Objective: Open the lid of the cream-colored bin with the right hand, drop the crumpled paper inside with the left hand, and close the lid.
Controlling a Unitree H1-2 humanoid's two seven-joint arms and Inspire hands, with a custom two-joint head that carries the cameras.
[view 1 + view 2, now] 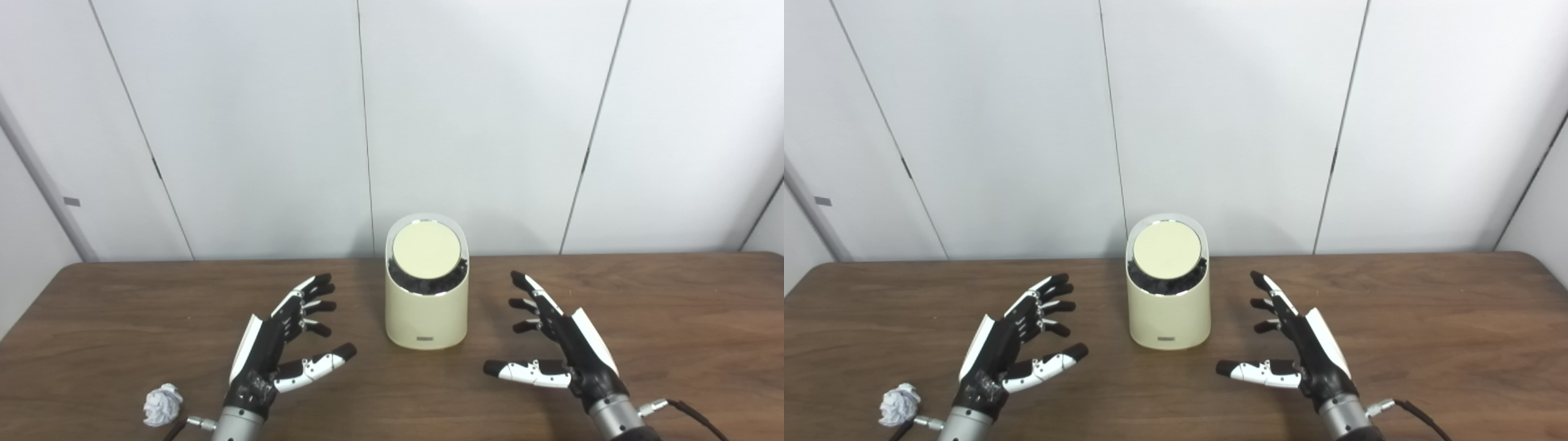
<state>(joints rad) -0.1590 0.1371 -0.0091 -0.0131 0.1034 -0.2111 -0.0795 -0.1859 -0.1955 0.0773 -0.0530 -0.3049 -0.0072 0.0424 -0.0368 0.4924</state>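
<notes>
Both hands empty w/ fingers apart, bin shut mid-table.
Left eye: bin (pixel 427 306) looks rigid, lid (pixel 426 250) prob light, press/lift at its edge. Right eye: paper (pixel 898 404) by left hand (pixel 1007 349), soft, pinch gently; right hand (pixel 1304 352) near bin.

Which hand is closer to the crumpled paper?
The left hand. The crumpled paper lies on the table just outside its wrist, untouched. The right hand is on the far side of the cream-colored bin. Both hands are open, fingers spread.
</notes>
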